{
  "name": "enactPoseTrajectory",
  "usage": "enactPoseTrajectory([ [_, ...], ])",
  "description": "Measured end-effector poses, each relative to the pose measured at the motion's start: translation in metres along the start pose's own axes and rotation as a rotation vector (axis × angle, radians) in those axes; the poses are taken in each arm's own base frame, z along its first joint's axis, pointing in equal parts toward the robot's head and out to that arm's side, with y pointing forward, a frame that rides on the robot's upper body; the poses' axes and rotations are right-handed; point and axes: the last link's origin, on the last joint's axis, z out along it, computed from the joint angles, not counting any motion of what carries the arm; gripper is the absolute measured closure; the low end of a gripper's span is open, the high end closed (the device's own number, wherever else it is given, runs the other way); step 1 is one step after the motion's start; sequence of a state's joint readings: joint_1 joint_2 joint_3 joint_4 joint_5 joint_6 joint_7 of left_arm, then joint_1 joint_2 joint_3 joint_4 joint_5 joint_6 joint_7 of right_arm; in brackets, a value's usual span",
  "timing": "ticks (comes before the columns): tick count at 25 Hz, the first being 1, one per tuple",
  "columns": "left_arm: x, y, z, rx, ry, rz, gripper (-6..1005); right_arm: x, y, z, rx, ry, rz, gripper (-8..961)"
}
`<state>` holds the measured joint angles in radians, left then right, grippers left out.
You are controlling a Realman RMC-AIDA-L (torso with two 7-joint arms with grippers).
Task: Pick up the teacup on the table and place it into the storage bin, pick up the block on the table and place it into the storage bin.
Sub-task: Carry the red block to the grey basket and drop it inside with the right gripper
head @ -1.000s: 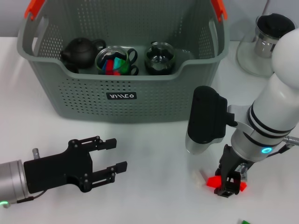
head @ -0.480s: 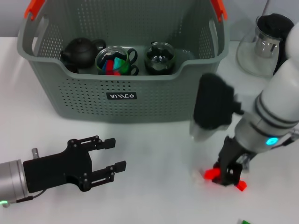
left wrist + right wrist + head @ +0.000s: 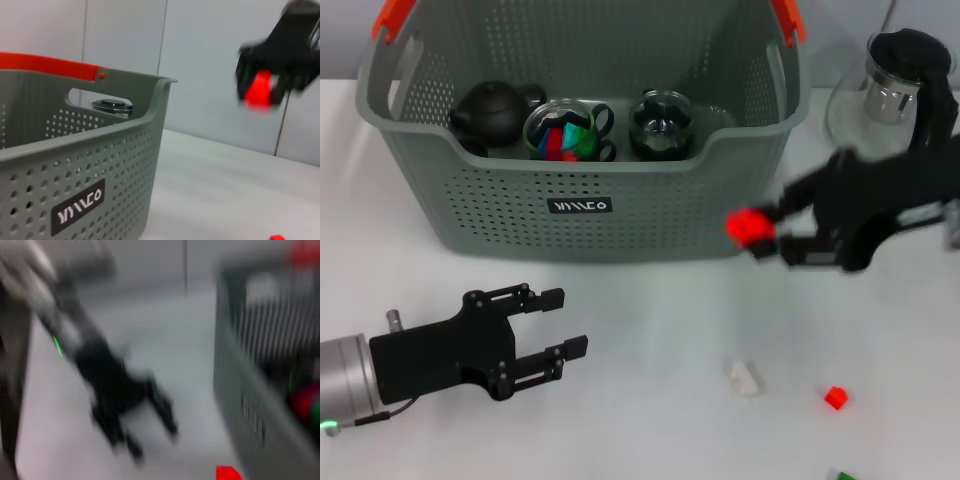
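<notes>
The grey perforated storage bin with orange handle clips stands at the back of the table. Inside it are a black teapot, a glass teacup with coloured blocks in it, and a second glass cup. My right gripper is shut on a red block and holds it in the air, just outside the bin's front right corner. The block also shows in the left wrist view and the right wrist view. My left gripper is open and empty, low over the table at front left.
A white block, a small red block and a green piece lie on the table at front right. A glass pitcher with a black lid stands right of the bin.
My right gripper has lifted the red block off the table and swung it up and left toward the bin's front right corner. A small red block stays on the table. The left arm has hardly moved.
</notes>
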<state>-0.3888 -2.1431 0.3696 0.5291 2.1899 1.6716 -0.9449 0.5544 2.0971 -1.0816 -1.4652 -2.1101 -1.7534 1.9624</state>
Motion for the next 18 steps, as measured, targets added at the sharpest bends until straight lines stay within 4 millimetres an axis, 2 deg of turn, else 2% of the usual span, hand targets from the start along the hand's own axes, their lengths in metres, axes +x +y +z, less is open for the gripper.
enactPoseTrajectory([
  [5, 0.004, -0.004, 0.003, -0.003, 0.0, -0.005, 369, -0.015, 0.001, -0.032, -0.006, -0.351, -0.045, 624],
  [9, 0.007, -0.006, 0.006, -0.01, 0.002, 0.002, 370, -0.054, -0.006, -0.043, 0.024, -0.497, -0.095, 621],
  [13, 0.008, -0.007, 0.007, -0.011, 0.003, -0.002, 371, -0.105, -0.023, -0.04, 0.074, -0.503, -0.085, 618],
  [18, 0.009, -0.007, 0.008, -0.012, 0.005, -0.001, 370, -0.163, -0.058, -0.018, 0.251, -0.388, 0.014, 614],
])
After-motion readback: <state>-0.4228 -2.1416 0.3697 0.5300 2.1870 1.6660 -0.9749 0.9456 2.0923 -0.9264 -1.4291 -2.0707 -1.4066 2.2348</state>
